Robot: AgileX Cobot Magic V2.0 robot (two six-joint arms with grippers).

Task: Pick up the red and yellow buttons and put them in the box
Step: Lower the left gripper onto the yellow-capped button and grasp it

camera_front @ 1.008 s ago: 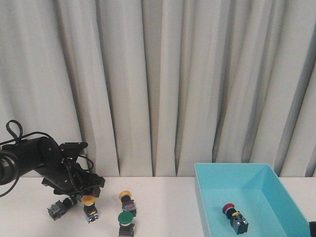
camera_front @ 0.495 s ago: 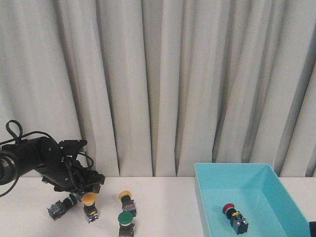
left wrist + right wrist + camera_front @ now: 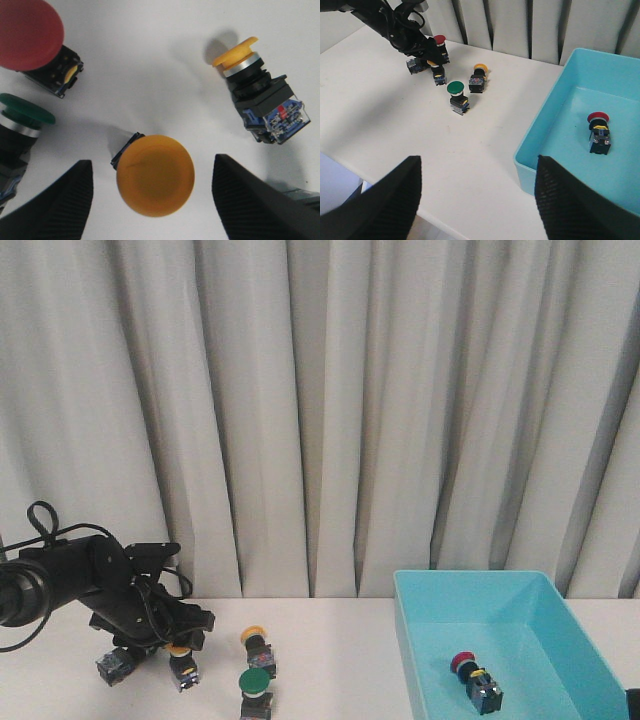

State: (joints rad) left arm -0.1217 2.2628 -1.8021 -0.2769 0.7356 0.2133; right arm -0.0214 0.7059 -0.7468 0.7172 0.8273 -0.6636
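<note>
Left end effector (image 3: 150, 200) spread wide and empty straight above the upright yellow button (image 3: 155, 182) (cap up, centred between fingers), left arm nearest.

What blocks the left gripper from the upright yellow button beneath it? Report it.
Nothing visible. The left gripper is open with the yellow button between its fingers; the green button sits just beside one finger.

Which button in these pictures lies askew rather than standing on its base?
One yellow button lies tipped on its side on the table. The yellow button between the open left claw stands upright.
</note>
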